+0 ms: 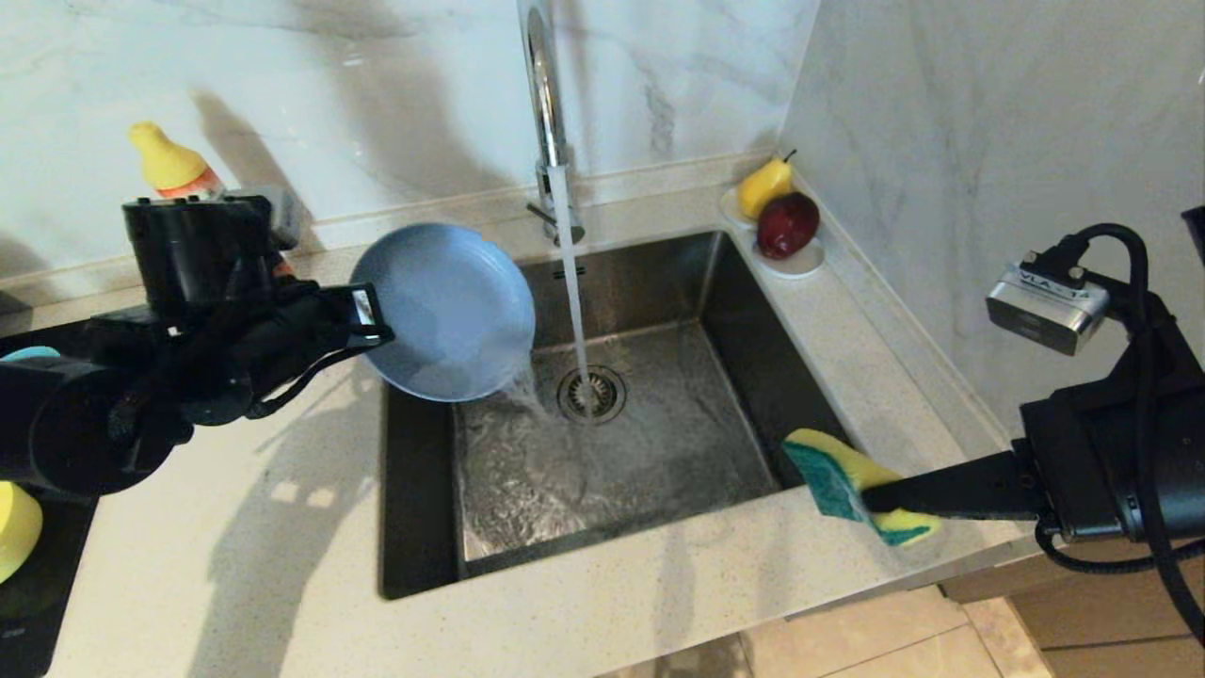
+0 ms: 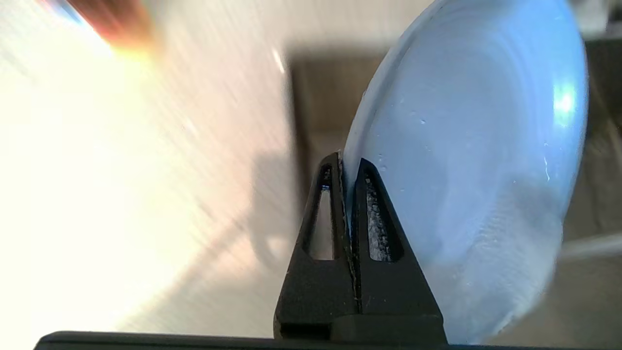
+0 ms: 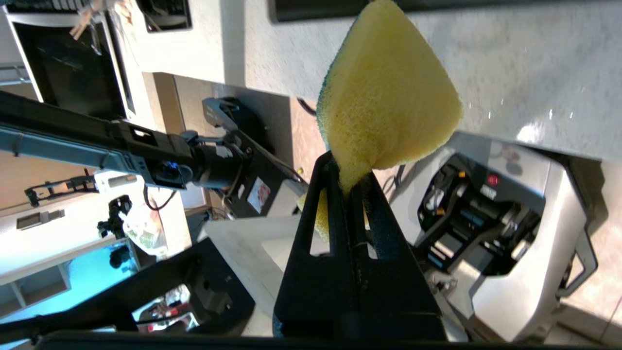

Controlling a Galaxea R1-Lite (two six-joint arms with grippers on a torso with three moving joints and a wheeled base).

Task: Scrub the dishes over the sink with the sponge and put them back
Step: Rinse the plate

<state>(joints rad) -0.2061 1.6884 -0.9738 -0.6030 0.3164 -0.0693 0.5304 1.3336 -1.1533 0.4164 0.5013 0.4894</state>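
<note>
My left gripper [image 1: 372,315] [image 2: 346,163] is shut on the rim of the grey-blue plate [image 1: 447,311] [image 2: 466,170]. The plate is tilted over the left part of the steel sink [image 1: 753,311], and water spills off its lower edge into the basin. My right gripper [image 1: 871,497] [image 3: 347,175] is shut on the sponge [image 1: 838,480] [image 3: 388,102], yellow with a green scouring face, held over the counter at the sink's front right corner. A yellow-green bowl [image 1: 14,527] and a teal-blue bowl [image 1: 28,354] show partly at the left edge, behind my left arm.
The chrome tap [image 1: 546,104] runs a stream onto the strainer drain [image 1: 591,394]. A small white dish [image 1: 800,262] with a pear and a dark red fruit sits at the back right. An orange bottle with a yellow cap [image 1: 174,165] stands back left. A marble wall closes the right side.
</note>
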